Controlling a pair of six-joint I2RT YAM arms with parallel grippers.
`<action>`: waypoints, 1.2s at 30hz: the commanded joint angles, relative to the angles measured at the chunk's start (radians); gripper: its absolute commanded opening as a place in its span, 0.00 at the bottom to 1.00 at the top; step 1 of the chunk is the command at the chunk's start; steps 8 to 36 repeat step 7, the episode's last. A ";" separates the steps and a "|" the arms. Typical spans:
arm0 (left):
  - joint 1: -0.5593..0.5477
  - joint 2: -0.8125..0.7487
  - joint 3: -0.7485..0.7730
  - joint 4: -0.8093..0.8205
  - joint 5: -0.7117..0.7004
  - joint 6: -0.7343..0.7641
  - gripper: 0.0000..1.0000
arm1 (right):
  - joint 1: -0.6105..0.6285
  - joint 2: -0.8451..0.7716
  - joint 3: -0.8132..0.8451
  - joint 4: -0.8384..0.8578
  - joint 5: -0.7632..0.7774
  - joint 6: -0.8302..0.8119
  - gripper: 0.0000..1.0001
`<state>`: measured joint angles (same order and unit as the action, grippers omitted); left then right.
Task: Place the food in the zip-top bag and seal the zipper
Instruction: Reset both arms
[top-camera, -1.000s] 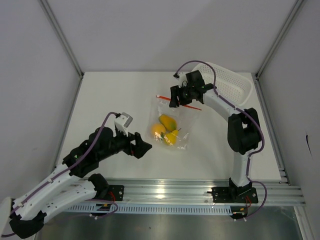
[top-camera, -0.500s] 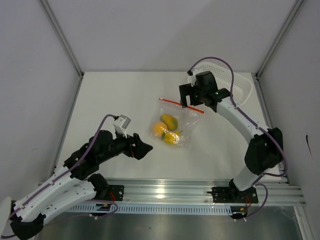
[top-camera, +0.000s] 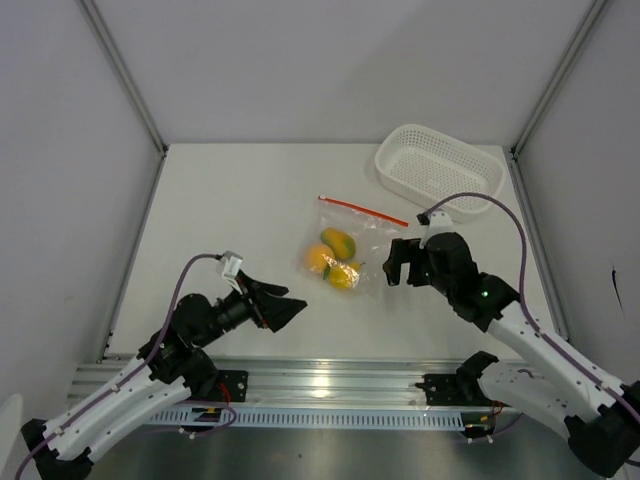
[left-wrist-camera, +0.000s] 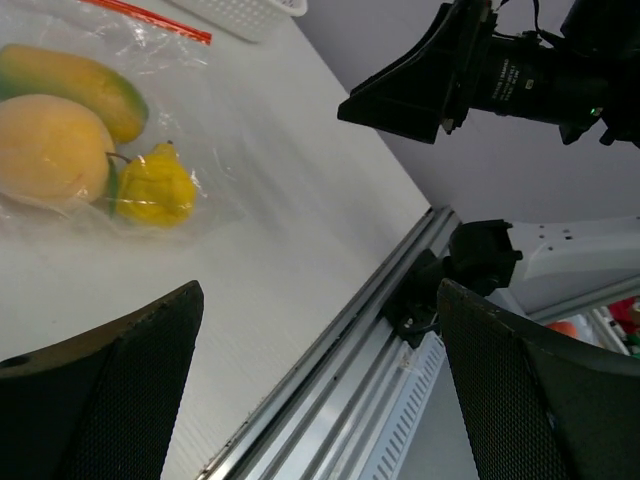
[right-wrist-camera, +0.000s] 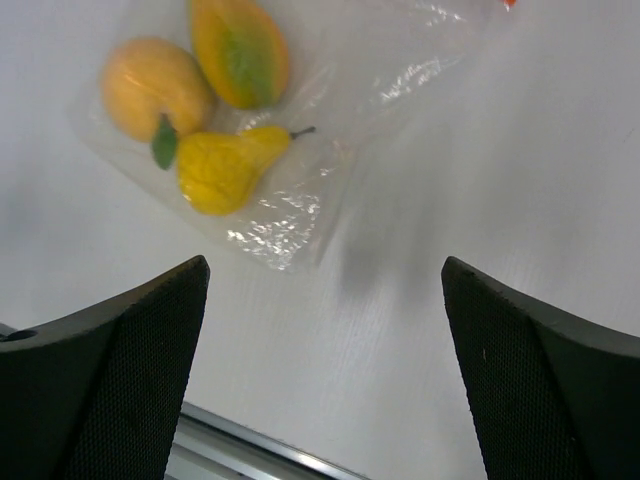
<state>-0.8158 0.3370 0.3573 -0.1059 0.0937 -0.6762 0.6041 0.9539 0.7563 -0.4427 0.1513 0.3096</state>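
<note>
**The right arm backed away from a filled, flat bag**

The white worktop (top-camera: 240, 200) carried everything. In the overhead view the right arm, which a second ago had hung over the bag's mouth, had swung down to the lower right. The left fingers had stayed roughly where they were. That retreat uncovered the whole basket (top-camera: 440, 172) at the upper right. I judged the closing stroke to be over, and the right arm to be withdrawing.

The zip-top bag (top-camera: 355, 250) lay flat at mid-frame, touched by neither arm. The food (top-camera: 335, 260) sat inside it, all three pieces bunched at its lower left end. The zipper (top-camera: 362, 210) ran straight along the upper edge; whether it was pressed shut along its full length could not be told.

The left fingers (top-camera: 285, 312) were spread wide and empty, pointing at the bag from the left. The right fingers (top-camera: 396, 268) were likewise released and just beside its right edge.

The right wrist view showed the smallest fruit as bumpy, with a stem, yet caught only the zipper's tip. The left wrist view showed a stretch of zipper, the basket's edge and the rail (left-wrist-camera: 330, 340).
</note>
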 joint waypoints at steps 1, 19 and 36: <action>0.001 -0.087 -0.102 0.238 0.075 -0.118 0.99 | 0.043 -0.137 -0.027 0.006 0.088 0.132 0.99; 0.001 -0.392 -0.339 0.432 0.187 -0.241 1.00 | 0.059 -0.417 -0.165 -0.016 -0.035 0.233 0.99; 0.001 -0.392 -0.339 0.432 0.187 -0.241 1.00 | 0.059 -0.417 -0.165 -0.016 -0.035 0.233 0.99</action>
